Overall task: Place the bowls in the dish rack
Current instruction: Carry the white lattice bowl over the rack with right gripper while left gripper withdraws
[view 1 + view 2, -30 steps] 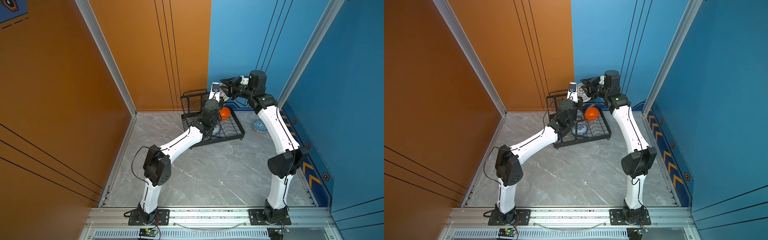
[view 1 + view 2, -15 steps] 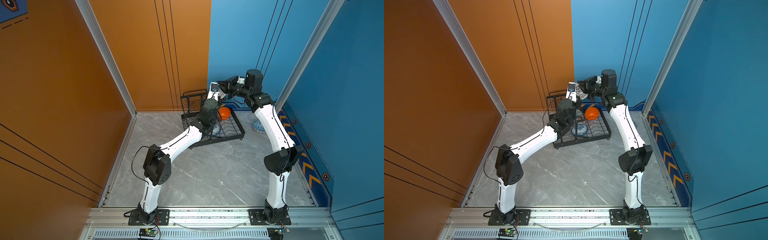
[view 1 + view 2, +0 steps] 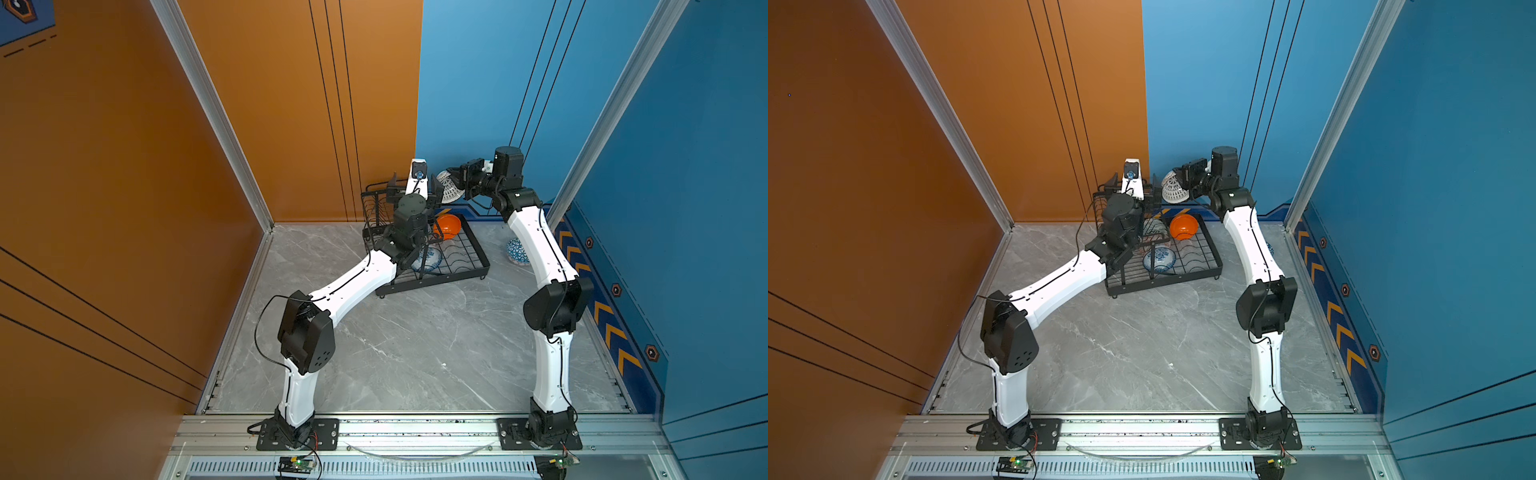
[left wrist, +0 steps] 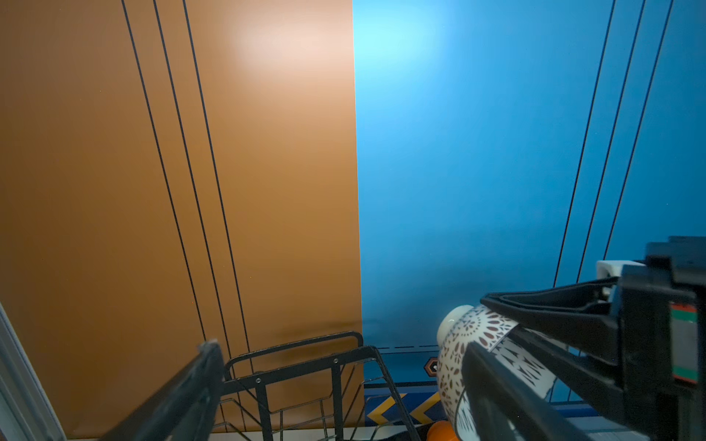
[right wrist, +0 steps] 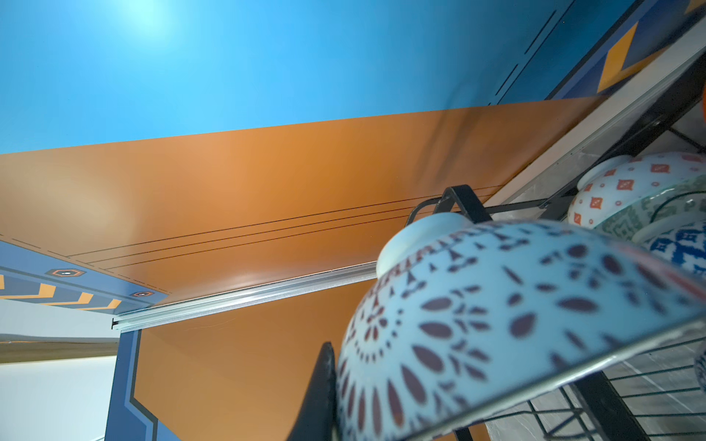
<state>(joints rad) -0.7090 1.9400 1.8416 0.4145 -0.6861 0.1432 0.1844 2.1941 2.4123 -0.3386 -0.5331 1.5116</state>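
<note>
White-black lattice ceramic bowl (image 3: pixel 1173 191) clenched in right jaws at 12 o'clock above black wire dish rack (image 3: pixel 1163 284), tilted, probably for slotting. Left jaws spread wide, gripping nothing.

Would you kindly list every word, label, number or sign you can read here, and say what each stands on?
No words or numbers can be read anywhere.
Signs only: orange chevrons and hexagon emblems on the blue wall strip.
The circuit boards on the front rail: any print is too small to read.
The white-black lattice bowl: pattern only, no text.
</note>
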